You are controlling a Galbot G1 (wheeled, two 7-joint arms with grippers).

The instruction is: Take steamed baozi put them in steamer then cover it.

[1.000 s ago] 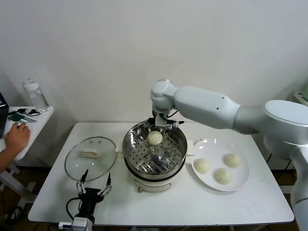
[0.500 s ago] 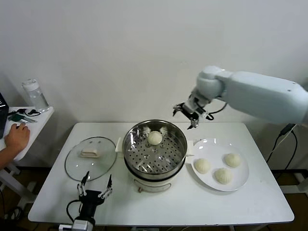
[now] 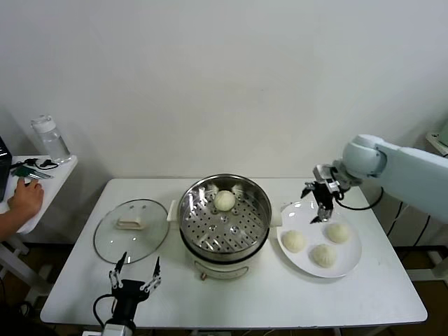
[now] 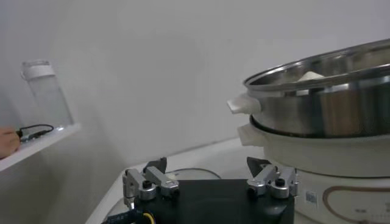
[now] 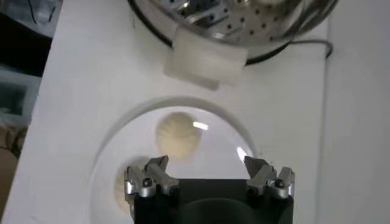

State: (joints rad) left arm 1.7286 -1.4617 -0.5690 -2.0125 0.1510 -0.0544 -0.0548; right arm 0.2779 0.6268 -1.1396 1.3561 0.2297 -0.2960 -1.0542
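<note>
Your right gripper [image 3: 320,202] hangs open and empty over the far left part of the flat white plate [image 3: 350,264], where three off-white steamed baozi [image 3: 295,241] wait; a fourth bun [image 3: 225,200] already sits in the shiny round steel steamer [image 3: 225,218]. Come down off-centre and a finger may dent a bun or nudge it against its neighbours. The left gripper [image 3: 133,281], open, is parked near the clear glass cover [image 3: 132,229].

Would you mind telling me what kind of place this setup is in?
Probably a lab mock-up of a kitchen: a plain white table against a bare wall, holding only a steamer, its glass lid and a plate of baozi.
</note>
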